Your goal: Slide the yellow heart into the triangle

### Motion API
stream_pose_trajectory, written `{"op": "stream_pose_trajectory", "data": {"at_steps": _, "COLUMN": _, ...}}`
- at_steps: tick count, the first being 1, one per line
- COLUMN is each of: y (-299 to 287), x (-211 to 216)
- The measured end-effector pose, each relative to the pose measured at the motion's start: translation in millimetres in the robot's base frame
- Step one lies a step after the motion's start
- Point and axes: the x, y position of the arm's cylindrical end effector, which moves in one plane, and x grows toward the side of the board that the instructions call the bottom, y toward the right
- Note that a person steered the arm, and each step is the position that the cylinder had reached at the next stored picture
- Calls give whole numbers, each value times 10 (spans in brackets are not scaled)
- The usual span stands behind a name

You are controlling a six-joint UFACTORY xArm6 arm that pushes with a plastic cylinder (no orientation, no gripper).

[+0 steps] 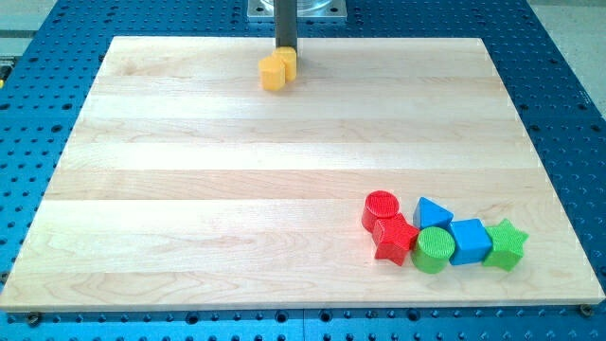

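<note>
The yellow heart (277,70) lies near the view's top edge of the wooden board, a little left of centre. My tip (286,51) stands right behind it, at its top side, touching or nearly touching it. The blue triangle (433,212) sits far off at the view's lower right, at the top of a cluster of blocks.
Around the triangle are a red cylinder (382,208), a red star (395,239), a green cylinder (435,249), a blue cube (470,241) and a green star (506,244). The wooden board (189,189) lies on a blue perforated table.
</note>
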Motion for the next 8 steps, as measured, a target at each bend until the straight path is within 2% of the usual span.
{"op": "stream_pose_trajectory", "data": {"at_steps": 1, "y": 43, "x": 786}}
{"op": "stream_pose_trajectory", "data": {"at_steps": 2, "y": 88, "x": 422}}
{"op": "stream_pose_trajectory", "data": {"at_steps": 3, "y": 18, "x": -199}}
{"op": "stream_pose_trajectory", "data": {"at_steps": 4, "y": -483, "x": 3}}
{"op": "stream_pose_trajectory", "data": {"at_steps": 6, "y": -178, "x": 1095}}
{"op": "stream_pose_trajectory", "data": {"at_steps": 7, "y": -179, "x": 854}}
{"op": "stream_pose_trajectory", "data": {"at_steps": 8, "y": 458, "x": 1106}}
